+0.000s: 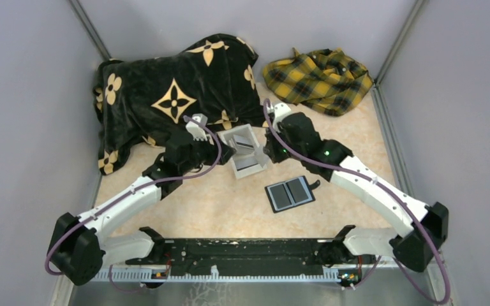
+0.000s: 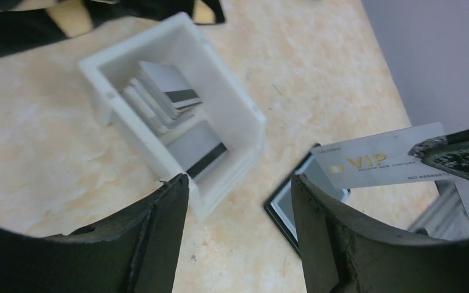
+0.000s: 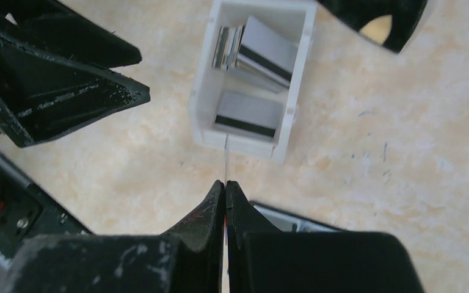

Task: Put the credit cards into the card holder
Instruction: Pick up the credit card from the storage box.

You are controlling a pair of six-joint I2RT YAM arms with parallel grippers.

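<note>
A black blanket (image 1: 159,95) with gold flowers lies bunched at the far left of the table (image 1: 217,204); its back edge runs up against the wall, and how far it folds under itself cannot be made out.

The left gripper (image 2: 239,183) hangs high beside a white open-top box (image 2: 229,91). Its fingers (image 2: 165,220) are spread wide with nothing between them, both tips well above the box, by its left side. It does not touch the box.

Inside the box, a leaning stack of cards (image 2: 165,91) fills the far part. They overlap too much to count. One more card (image 2: 198,149) with a dark stripe lies flat in the near part.

The right gripper (image 3: 226,186) is pinched tight on a pale VIP card (image 2: 378,162). From its own wrist camera the card is only a thin edge-on line reaching toward the box's near wall. From the left wrist camera its face shows, clear of the box, with one end covered by the finger. The small print under the gold letters is too blurred to read. From above, the card shows only as a faint pale shape at the fingers.

The card holder (image 1: 290,193) lies open and flat on the table, right of the box and nearer the arms' bases, grey slots up and strap at its right edge. Both wrist views cut it off behind fingers.

A yellow plaid cloth (image 1: 319,80) is crumpled in the far right corner.
</note>
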